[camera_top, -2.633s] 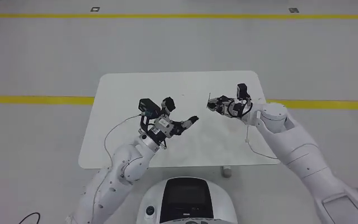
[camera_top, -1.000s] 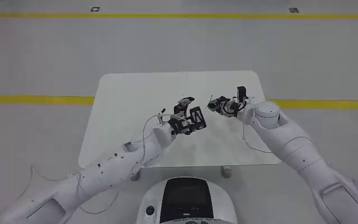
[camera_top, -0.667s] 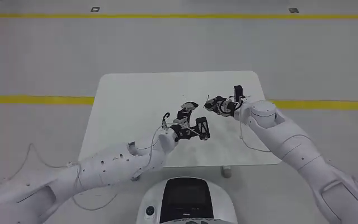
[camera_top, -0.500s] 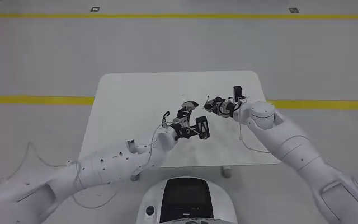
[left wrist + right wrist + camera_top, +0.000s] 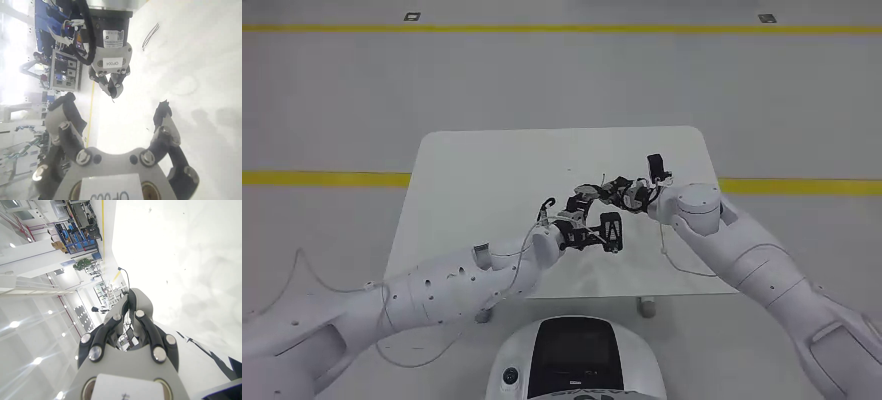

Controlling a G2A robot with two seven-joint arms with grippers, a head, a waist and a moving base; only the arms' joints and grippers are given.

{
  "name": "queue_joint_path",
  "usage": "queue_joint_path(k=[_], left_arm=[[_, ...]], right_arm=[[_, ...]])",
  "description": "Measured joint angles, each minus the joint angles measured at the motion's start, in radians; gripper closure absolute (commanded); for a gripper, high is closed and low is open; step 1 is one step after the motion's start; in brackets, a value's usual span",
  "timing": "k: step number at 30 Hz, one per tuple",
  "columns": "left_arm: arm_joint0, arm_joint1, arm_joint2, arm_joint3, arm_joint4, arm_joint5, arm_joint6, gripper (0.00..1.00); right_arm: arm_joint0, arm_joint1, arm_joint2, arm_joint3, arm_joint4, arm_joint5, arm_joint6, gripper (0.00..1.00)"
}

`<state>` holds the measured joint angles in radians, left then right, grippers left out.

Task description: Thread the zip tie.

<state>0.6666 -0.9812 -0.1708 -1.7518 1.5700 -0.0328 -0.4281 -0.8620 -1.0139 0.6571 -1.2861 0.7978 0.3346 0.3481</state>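
My right gripper is shut on a thin black zip tie, whose strap rises past the fingertips and ends in a small head. In the left wrist view that same right gripper hangs just beyond my own fingers, with a short end of the zip tie poking out below it. My left gripper is open, with its jaws spread wide on either side of that end and nothing held. From above, the left gripper and right gripper nearly meet over the middle of the white table.
No loose black zip ties lie on the table beyond the right gripper. A thin cable hangs from the right arm near the table's right edge. The table's left half is bare.
My left arm has swung from the near left to the table's middle and turned its open gripper toward the right one. The right gripper has moved left with the zip tie.
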Motion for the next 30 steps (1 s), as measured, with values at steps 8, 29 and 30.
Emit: queue_joint_path(k=[8, 29, 30], left_arm=[[-0.002, 0.0, -0.002, 0.008, 0.0, -0.003, -0.012, 0.0], [-0.012, 0.006, 0.001, 0.011, 0.0, 0.001, -0.012, 0.59], [-0.012, 0.006, 0.001, 0.011, 0.0, -0.002, -0.01, 0.61]], right_arm=[[-0.031, 0.001, 0.031, -0.051, -0.025, 0.006, -0.018, 1.0], [-0.136, 0.018, 0.131, -0.161, -0.089, 0.005, -0.036, 1.0], [-0.141, 0.019, 0.135, -0.164, -0.091, 0.005, -0.035, 1.0]])
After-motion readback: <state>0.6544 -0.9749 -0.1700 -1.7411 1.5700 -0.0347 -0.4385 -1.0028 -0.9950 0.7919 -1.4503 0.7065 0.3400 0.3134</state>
